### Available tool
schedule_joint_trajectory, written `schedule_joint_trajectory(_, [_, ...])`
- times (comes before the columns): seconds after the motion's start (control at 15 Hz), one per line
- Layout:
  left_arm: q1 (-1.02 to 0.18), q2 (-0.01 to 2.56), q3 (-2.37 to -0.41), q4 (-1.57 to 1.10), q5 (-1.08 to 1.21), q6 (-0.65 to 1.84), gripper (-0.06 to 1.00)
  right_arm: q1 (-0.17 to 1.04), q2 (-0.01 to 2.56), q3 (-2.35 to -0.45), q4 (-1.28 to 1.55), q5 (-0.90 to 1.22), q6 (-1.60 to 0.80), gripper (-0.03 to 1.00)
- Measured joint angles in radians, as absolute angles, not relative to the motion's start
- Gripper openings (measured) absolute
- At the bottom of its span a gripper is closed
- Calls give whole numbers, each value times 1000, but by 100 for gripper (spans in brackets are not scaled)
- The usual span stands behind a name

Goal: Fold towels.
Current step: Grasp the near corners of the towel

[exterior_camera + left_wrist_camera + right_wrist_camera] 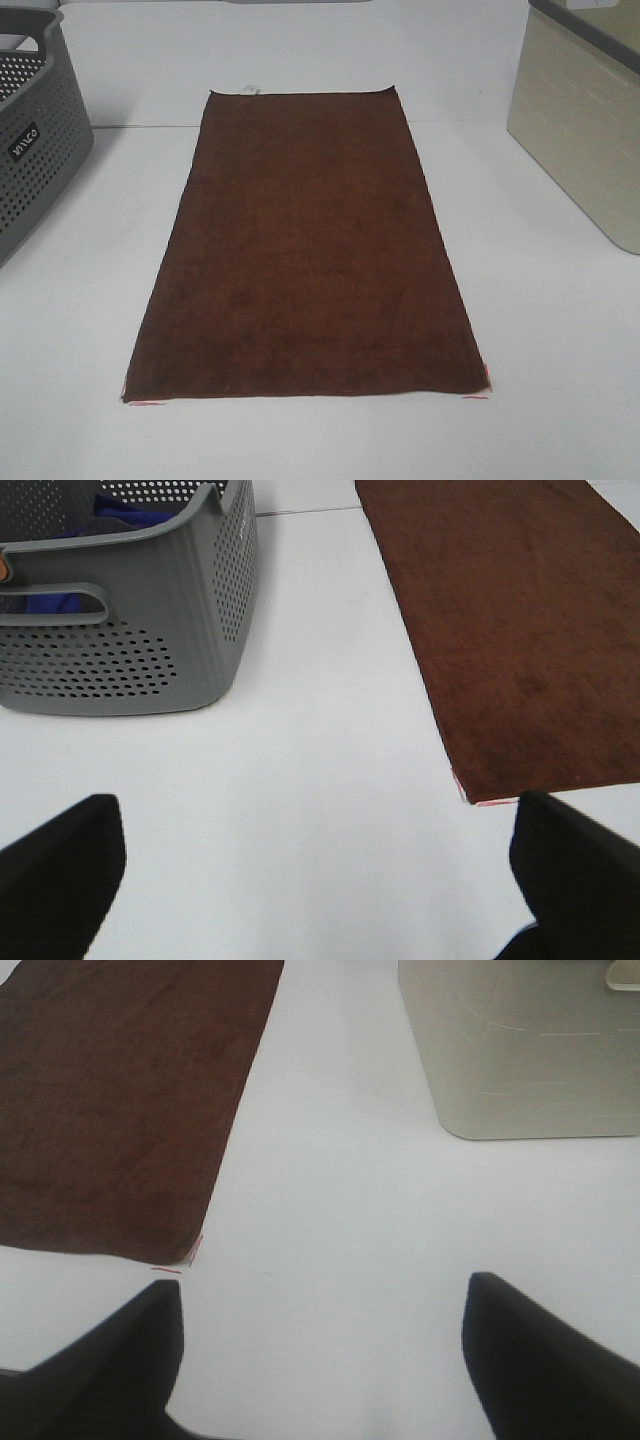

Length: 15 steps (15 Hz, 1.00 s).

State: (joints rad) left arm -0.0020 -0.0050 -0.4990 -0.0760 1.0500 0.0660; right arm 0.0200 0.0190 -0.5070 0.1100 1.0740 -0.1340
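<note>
A dark reddish-brown towel (305, 255) lies flat and unfolded on the white table (560, 340), long side running away from me. A small white tag (250, 90) sits at its far short edge. Neither gripper shows in the exterior high view. In the left wrist view my left gripper (315, 865) is open and empty over bare table, short of the towel's near left corner (470, 792). In the right wrist view my right gripper (325, 1345) is open and empty, beside the towel's near right corner (188, 1252).
A grey perforated basket (35, 140) stands at the left edge, with blue cloth (130, 515) inside it. A beige bin (585, 130) stands at the back right. Thin red marks (478, 397) on the table sit at the towel's near corners.
</note>
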Motion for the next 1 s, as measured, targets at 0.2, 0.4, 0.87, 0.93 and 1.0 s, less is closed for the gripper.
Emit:
schedule_joint_trajectory(0.2, [-2,-5,-499,-76,1050,66,99,20,19,-507,125,1074,-134,73])
schedule_joint_trajectory(0.4, [-2,-5,-499,-76,1050,66,99,20,19,-507,141,1074,-134,73])
schedule_joint_trajectory(0.87, [-2,-5,-499,-76,1050,66,99,20,19,-507,144,1074,-134,73])
schedule_joint_trajectory(0.93, [-2,-5,-502,-76,1047,60,99,20,34,-507,145,1069,-134,73])
schedule_joint_trajectory(1.0, [-2,-5,-506,-76,1039,59,99,20,56,-512,145,1055,-129,73])
